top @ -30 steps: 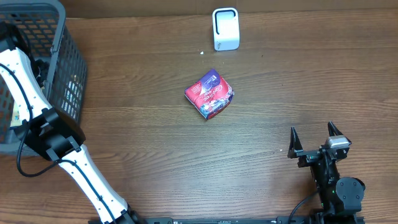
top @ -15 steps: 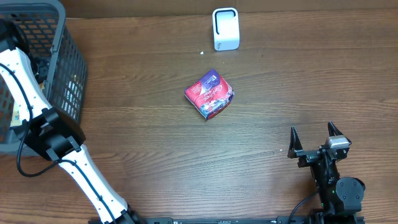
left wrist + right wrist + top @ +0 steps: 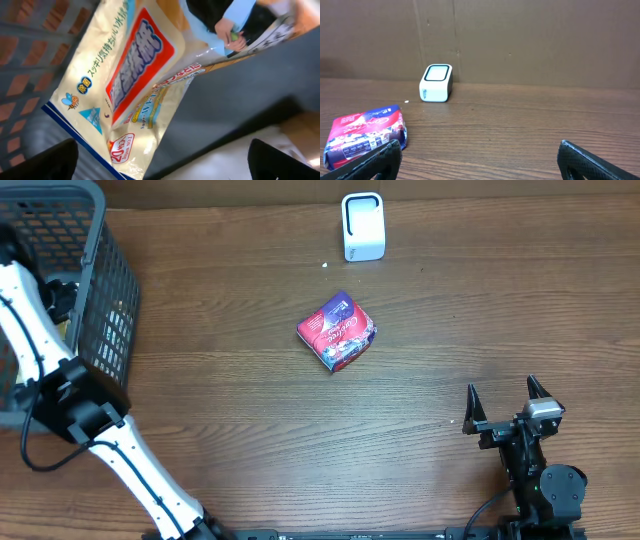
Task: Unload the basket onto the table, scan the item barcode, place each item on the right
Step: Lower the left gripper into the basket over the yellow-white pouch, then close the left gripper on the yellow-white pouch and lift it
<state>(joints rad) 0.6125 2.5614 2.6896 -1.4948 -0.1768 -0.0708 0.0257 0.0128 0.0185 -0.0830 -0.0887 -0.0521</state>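
Observation:
A red and purple packet [image 3: 337, 331] lies in the middle of the table, also at the lower left of the right wrist view [image 3: 365, 131]. The white scanner [image 3: 362, 226] stands at the back edge [image 3: 436, 82]. My left arm [image 3: 30, 320] reaches into the grey basket [image 3: 105, 290]. Its gripper [image 3: 160, 162] is open just above a cream packet with red and blue Japanese print [image 3: 130, 75], not touching it. My right gripper [image 3: 501, 392] stands open near the front right with nothing between its fingers.
Inside the basket, a dark grey item [image 3: 235, 105] and another printed packet [image 3: 240, 25] lie beside the cream one. The basket's mesh wall [image 3: 30, 35] is close on the left. A brown cardboard wall [image 3: 520, 40] runs behind the scanner.
My left arm has shifted slightly to the left over the basket. The right arm, the red packet and the scanner have not moved.

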